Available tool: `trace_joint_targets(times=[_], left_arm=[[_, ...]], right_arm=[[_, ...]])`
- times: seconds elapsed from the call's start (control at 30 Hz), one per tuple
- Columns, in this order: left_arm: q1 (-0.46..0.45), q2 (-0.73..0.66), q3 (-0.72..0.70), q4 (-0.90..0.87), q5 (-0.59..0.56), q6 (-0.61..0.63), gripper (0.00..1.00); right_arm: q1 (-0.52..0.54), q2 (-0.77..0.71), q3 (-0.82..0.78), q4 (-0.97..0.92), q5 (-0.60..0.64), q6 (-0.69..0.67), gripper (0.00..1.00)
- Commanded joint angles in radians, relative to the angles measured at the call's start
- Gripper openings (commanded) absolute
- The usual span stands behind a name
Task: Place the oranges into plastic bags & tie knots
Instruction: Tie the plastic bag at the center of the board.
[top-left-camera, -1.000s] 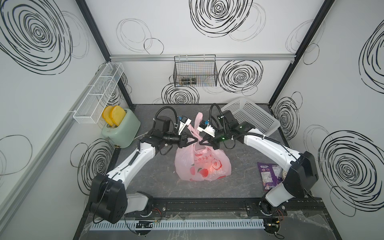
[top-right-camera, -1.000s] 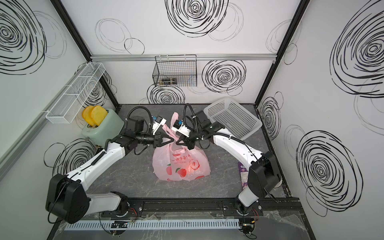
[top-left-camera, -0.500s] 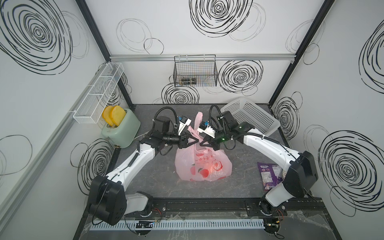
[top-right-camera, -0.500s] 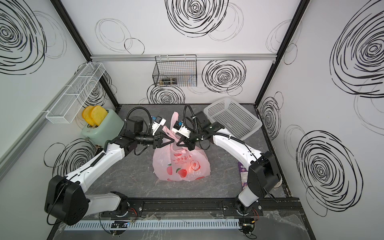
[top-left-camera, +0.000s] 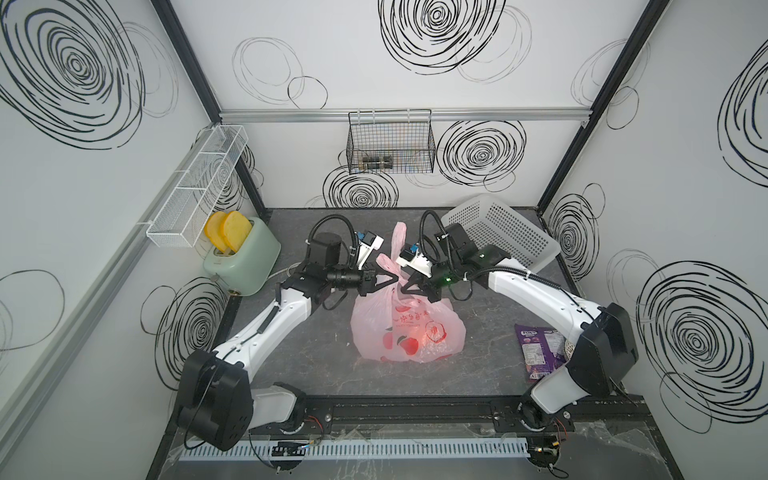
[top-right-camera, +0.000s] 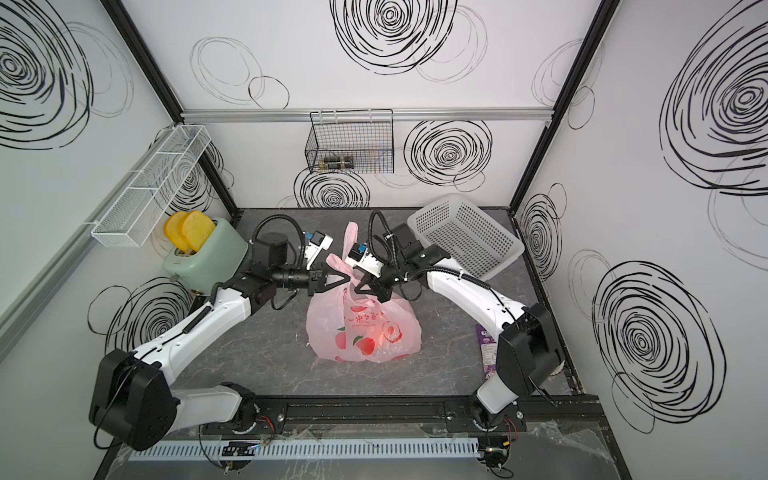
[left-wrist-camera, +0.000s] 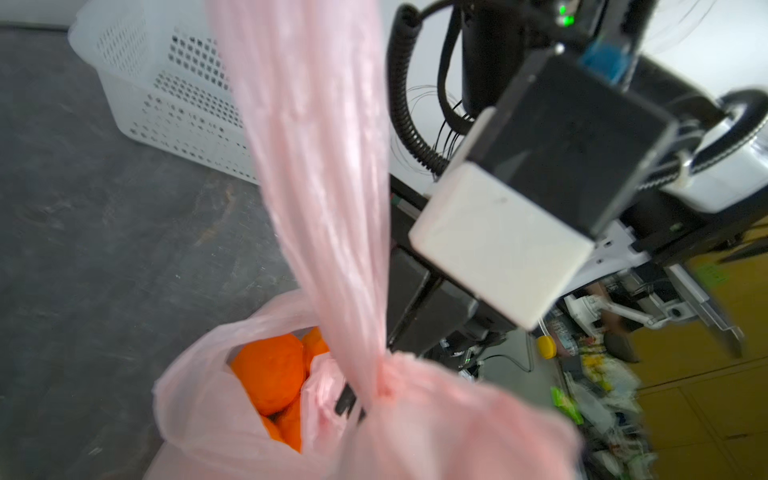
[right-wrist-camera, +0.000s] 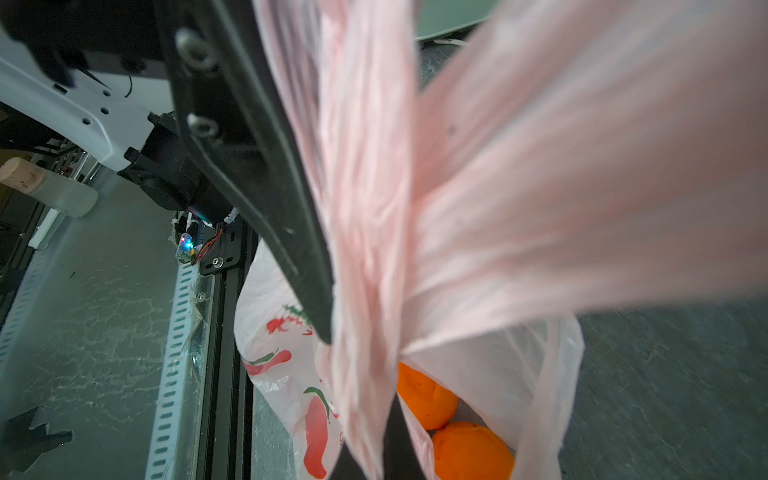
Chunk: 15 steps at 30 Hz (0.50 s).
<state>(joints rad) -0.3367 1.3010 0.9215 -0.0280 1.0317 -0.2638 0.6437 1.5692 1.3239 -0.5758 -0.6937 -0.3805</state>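
Fingers of left gripper (top-left-camera: 392, 279) and right gripper (top-left-camera: 404, 286) clamped on pink handles (top-left-camera: 397, 243), mid-table; opposed left-right pull likely tightens knot (left-wrist-camera: 383, 376) over oranges (left-wrist-camera: 268, 374) inside bag (top-left-camera: 409, 336).

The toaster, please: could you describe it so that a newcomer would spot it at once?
Start at the grey tabletop and go to its far corner on the robot's left, under the white wire shelf. The toaster there is mint green, alone in holding two yellow-orange toast slices.
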Motion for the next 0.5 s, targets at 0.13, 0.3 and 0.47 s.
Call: trace_joint_targets(times=[0.13,0.3,0.47], left_arm=[[-0.014,-0.016,-0.016,0.085,0.006,-0.01,0.0],[-0.014,-0.008,-0.025,0.074,0.011,0.002,0.0],[-0.015,-0.021,-0.035,0.075,0.02,0.009,0.0]], right_arm=[[-0.011,-0.058,0.023,-0.02,0.04,0.014,0.42],[-0.063,-0.151,-0.019,0.108,0.008,0.12,0.58],[-0.138,-0.126,0.056,0.178,-0.011,0.23,0.67]])
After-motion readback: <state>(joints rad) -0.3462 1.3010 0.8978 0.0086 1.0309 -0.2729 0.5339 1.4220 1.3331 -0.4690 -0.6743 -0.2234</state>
